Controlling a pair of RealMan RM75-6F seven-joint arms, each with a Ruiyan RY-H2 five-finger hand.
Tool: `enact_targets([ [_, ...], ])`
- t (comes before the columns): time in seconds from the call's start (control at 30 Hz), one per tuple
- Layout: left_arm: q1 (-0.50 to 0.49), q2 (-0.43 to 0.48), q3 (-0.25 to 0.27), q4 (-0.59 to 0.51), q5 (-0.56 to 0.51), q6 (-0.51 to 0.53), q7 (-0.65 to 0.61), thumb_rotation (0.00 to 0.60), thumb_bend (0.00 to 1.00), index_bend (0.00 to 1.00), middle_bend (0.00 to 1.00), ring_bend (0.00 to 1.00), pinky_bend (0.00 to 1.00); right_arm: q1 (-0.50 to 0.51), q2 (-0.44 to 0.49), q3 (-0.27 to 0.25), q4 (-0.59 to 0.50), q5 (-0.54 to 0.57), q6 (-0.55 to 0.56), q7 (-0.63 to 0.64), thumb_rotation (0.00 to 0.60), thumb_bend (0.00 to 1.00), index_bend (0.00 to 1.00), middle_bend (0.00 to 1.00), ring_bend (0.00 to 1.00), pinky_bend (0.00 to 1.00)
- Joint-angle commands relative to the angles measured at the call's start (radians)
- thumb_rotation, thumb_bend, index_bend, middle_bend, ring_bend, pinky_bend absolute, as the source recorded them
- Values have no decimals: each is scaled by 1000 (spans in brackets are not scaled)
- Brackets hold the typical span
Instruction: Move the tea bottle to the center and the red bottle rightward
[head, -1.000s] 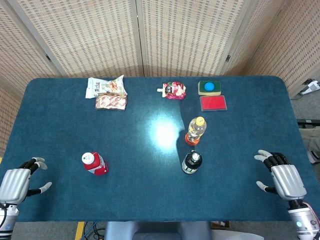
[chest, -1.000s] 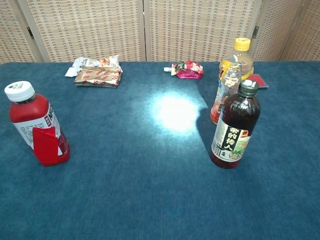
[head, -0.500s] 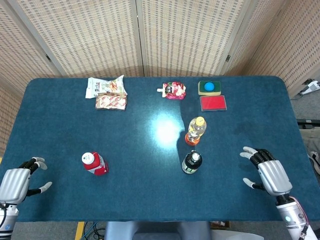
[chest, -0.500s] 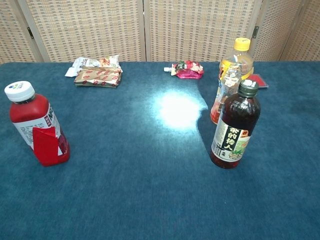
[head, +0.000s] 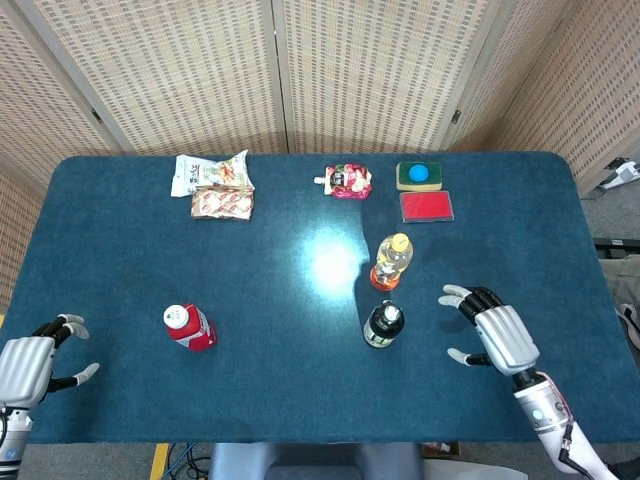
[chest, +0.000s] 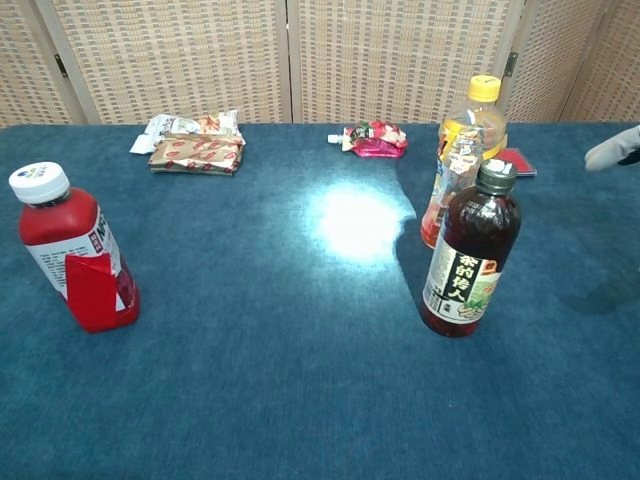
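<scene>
R hand (head: 495, 336): my silver-grey ribbed back plate, black fingers w/ pale grey tips.
R wrist: white-grey cuff, small blue-green dot on it, thin cable below.
L hand (head: 27, 364): same build, silver shell, black fingers, light tips.
Chest view: I see only one pale R fingertip (chest: 610, 153) at the edge.

three bottles (head: 384, 323), two snack packets (head: 211, 172), one pouch (head: 347, 181), one red card (head: 426, 206), one sponge (head: 418, 176)
</scene>
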Motion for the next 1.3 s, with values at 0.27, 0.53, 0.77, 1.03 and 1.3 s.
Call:
enact_targets([
  [0.27, 1, 1, 3, 0, 1, -4, 1, 600, 91, 463, 335, 408, 677, 49, -67, 15, 24, 15, -38, 8, 600, 52, 268, 207, 173, 207],
  [0.53, -1, 2, 2, 0, -2, -7, -1, 600, 91, 463, 336, 409, 677, 98, -119, 40, 50, 52, -85, -3, 600, 52, 268, 207, 174, 206],
  [0.77, 2, 7, 2, -1, -1, -3, -8, 600, 92, 463, 336, 409, 678, 133, -155, 43, 64, 71, -124, -8, 600, 52, 268, 207, 174, 207],
  [1.03, 3, 9, 3, -3, 1, -3, -9, 600, 91, 463, 336, 409, 677, 153, -183, 38, 73, 87, -140, -1, 600, 52, 268, 207, 174, 209],
  [1.3, 3, 9, 5, -5, 3, -4, -4, 600, 91, 463, 337, 409, 677, 170, -214, 32, 92, 93, -150, 25, 600, 52, 268, 209, 175, 249],
])
